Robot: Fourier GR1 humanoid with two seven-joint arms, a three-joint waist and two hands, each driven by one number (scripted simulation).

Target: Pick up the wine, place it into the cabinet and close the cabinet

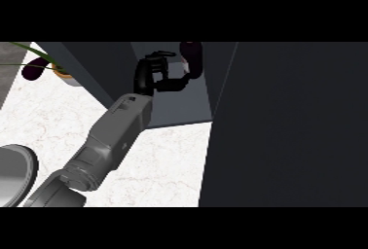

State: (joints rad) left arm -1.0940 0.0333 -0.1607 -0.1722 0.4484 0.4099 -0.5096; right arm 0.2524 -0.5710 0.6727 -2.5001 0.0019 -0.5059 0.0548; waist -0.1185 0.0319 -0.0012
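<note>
A dark maroon wine bottle (191, 52) stands upright inside the open grey cabinet (176, 104), near the top of the head view. My left hand (152, 78) reaches up into the cabinet from the lower left. Its fingers curl over towards the bottle's left side and the thumb reaches towards the bottle lower down, but the hand is not yet shut on it. The hand hides part of the bottle's lower body. The cabinet's door (287, 121) stands open as a large dark panel filling the right side. My right hand does not show.
A potted plant (63, 73) with long green leaves stands at the back left on the white marble counter (155, 165), with a dark purple thing (31, 72) beside it. A grey round plate (10, 175) lies at the left edge.
</note>
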